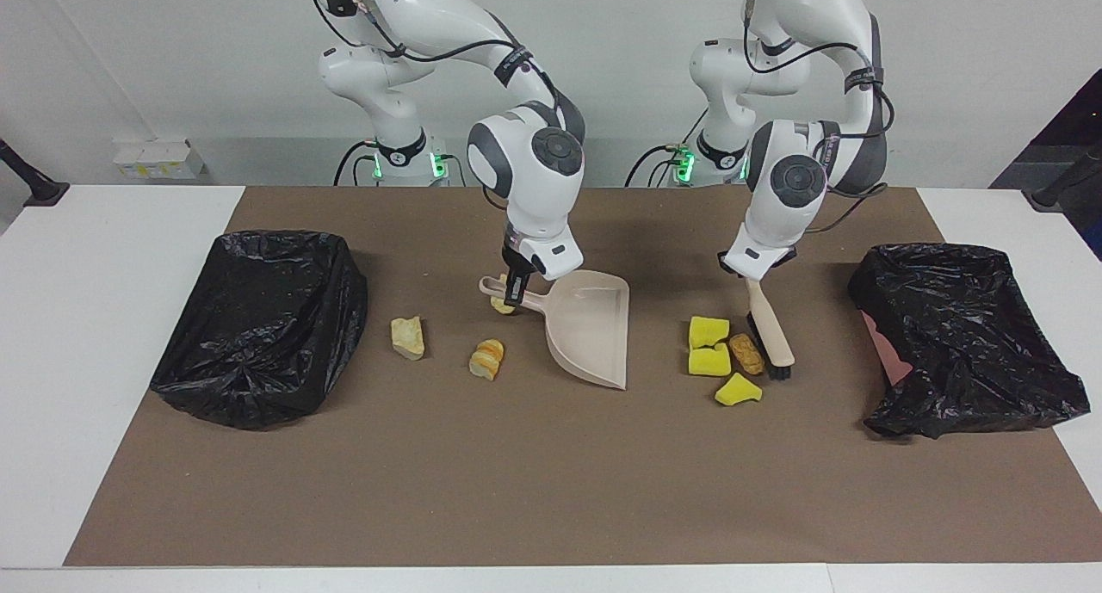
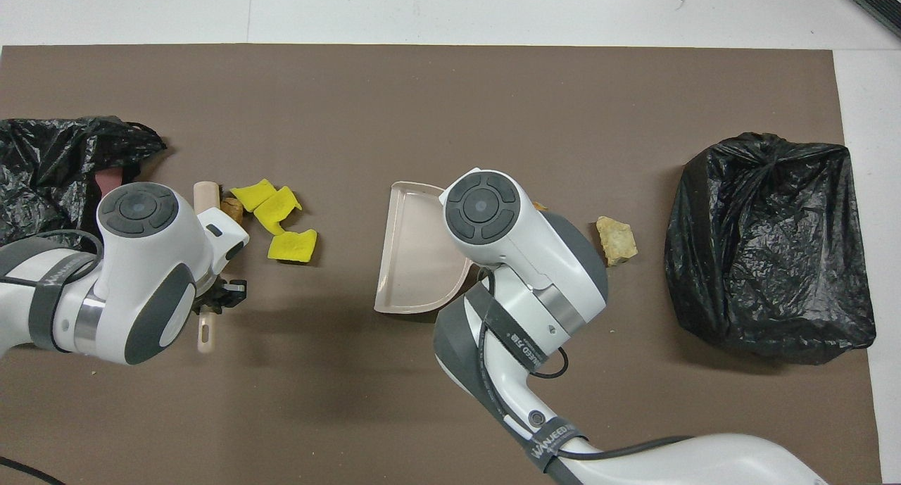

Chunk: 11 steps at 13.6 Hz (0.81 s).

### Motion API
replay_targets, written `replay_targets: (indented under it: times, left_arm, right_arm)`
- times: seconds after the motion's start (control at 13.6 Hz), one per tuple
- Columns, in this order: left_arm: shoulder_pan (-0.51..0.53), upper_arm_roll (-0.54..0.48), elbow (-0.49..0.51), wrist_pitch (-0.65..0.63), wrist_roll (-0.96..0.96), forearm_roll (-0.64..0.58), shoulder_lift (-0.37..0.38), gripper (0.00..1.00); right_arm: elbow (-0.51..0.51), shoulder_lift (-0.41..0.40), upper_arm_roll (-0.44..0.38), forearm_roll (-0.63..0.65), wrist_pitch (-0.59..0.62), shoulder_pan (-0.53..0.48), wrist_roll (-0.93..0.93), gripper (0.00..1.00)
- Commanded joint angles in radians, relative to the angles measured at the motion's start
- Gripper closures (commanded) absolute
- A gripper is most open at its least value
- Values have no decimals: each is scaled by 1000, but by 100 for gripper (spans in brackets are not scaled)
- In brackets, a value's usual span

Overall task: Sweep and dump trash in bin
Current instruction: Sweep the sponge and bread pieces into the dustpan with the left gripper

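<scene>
My left gripper (image 1: 751,276) is shut on the handle of the beige brush (image 1: 769,322) (image 2: 205,330), whose black bristles rest on the mat. Against the bristles lies trash: three yellow chunks (image 1: 708,331) (image 2: 278,209) and a golden-brown lump (image 1: 746,353) (image 2: 231,206). My right gripper (image 1: 515,290) is shut on the handle of the beige dustpan (image 1: 590,326) (image 2: 415,253), which sits on the mat with its mouth toward that pile. A cream piece (image 1: 501,304) lies under the dustpan's handle. Two more (image 1: 487,358) (image 1: 407,336) lie toward the right arm's end.
A bin lined with a black bag (image 1: 258,326) (image 2: 771,246) stands at the right arm's end of the brown mat. A second black-bagged bin (image 1: 964,335) (image 2: 56,161) stands at the left arm's end. White table borders the mat.
</scene>
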State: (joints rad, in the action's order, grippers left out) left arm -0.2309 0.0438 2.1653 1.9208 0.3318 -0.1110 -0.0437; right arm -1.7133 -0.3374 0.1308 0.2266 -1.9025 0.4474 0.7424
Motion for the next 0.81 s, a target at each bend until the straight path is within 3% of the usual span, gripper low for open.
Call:
replay_targets:
  times: [0.0, 0.37, 0.73]
  left_arm:
    - [45, -18, -37, -40, -92, 19, 4, 100]
    - [150, -18, -39, 9, -203, 19, -7, 100]
    - [99, -9, -13, 69, -206, 88, -50, 100]
  right_arm:
    - [-23, 5, 6, 13, -26, -3, 26, 100]
    - [-25, 3, 6, 11, -38, -4, 26, 100]
    - [-25, 3, 6, 10, -40, -4, 25, 100]
